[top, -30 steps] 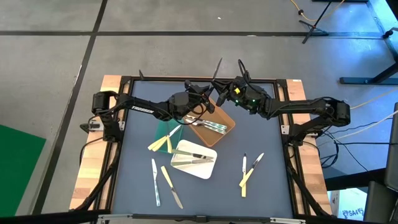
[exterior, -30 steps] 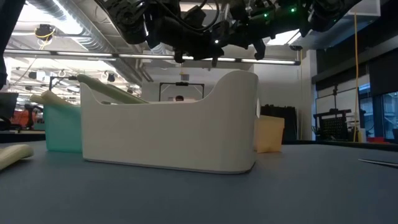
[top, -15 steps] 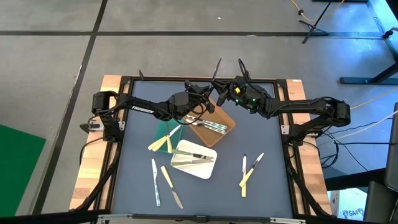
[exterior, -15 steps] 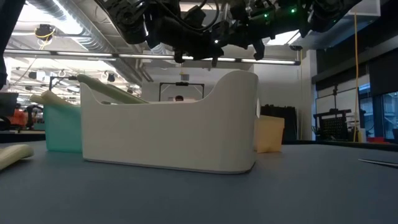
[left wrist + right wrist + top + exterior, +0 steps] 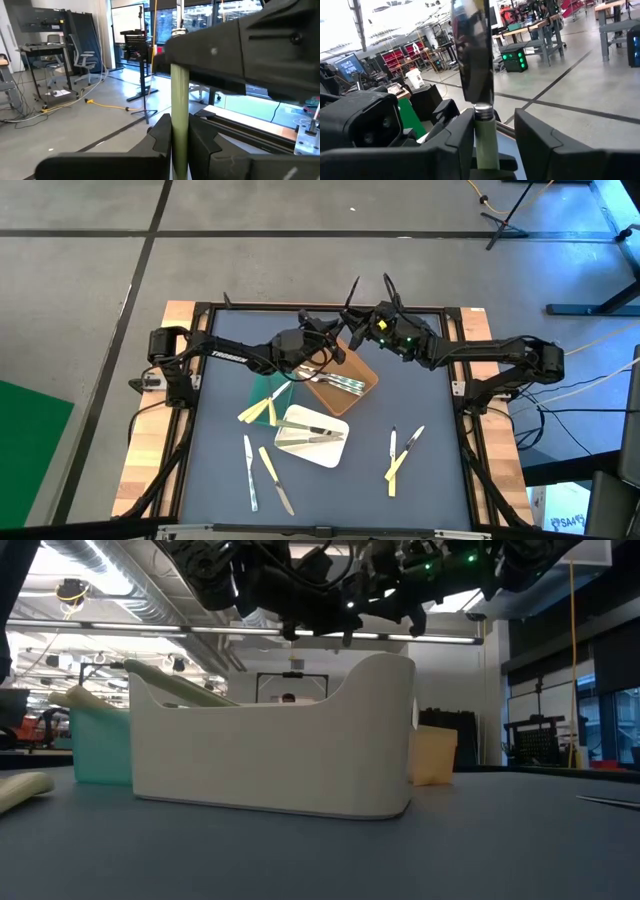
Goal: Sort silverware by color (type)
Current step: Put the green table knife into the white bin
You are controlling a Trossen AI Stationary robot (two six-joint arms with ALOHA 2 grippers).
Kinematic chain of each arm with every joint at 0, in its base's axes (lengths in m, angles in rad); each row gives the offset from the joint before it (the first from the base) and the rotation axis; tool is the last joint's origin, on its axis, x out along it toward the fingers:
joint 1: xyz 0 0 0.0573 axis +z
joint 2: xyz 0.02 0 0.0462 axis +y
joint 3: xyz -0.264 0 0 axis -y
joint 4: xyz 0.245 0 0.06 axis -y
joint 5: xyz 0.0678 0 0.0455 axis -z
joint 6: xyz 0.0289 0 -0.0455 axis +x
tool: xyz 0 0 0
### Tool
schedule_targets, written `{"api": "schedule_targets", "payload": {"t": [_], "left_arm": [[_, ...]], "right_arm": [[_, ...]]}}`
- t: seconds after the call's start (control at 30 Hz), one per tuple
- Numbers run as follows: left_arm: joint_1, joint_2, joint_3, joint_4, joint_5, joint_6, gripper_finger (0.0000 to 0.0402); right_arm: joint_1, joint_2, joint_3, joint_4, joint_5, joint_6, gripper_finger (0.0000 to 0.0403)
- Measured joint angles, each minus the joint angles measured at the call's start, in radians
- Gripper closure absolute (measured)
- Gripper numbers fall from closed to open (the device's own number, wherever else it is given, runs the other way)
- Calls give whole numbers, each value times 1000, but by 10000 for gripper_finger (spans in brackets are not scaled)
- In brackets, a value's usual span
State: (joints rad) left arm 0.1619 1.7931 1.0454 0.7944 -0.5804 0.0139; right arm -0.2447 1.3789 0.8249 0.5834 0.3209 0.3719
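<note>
Green-handled knife (image 5: 472, 55) held in the air between both grippers, toward 12 o'clock of the table, above the brown tray (image 5: 369, 370).

The left gripper (image 5: 180, 132) is seen pinched onto the pale green handle. The right gripper (image 5: 492, 125) is parted around the same handle just under the blade, with a gap visible on one side, so no hold is judged there. The knife is judged light, stiff and thin, with a slick metal blade. It is best taken across the handle, not the blade. Loose silverware (image 5: 395, 455) is noted at 5 o'clock, more at 7 o'clock, and some in the white tray (image 5: 335, 455).
</note>
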Motion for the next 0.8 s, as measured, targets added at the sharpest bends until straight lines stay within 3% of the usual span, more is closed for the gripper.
{"api": "schedule_targets", "payload": {"t": [0.63, 0.8], "left_arm": [[-5, -17, 0, -19, -7, 23, 375], [-36, -95, 0, -196, 67, 16, 375]], "right_arm": [[0, -326, 0, -515, 2, -96, 274], [0, -401, 0, -660, 3, -119, 274]]}}
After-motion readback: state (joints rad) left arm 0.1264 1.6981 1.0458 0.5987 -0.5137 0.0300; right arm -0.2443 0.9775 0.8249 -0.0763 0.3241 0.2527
